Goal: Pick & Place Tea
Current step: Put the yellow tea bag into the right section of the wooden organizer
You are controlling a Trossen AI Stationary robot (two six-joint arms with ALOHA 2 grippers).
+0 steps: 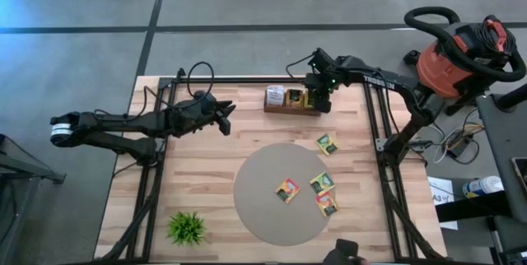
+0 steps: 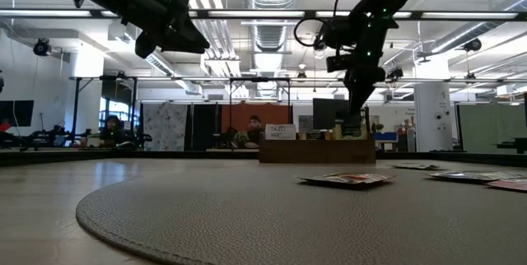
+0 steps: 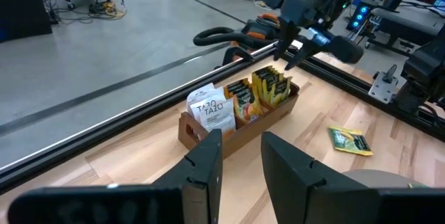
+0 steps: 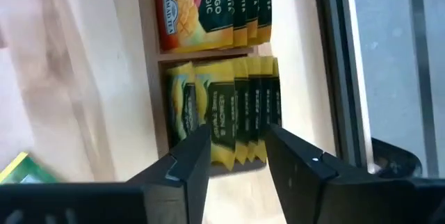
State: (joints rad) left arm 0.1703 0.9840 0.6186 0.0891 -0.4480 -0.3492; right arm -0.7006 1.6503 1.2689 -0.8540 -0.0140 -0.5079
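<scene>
The right claw is held just above the wooden box at the far edge of the surface, its fingers spread with nothing between them, poised over the row of yellow-green tea bags standing upright in the end compartment (orange ones sit in the next). Four loose tea bags are seen flat: three on the round grey mat, one just beside it. The left claw is parked well apart, parted and empty. A small green plant is seen near the front corner
</scene>
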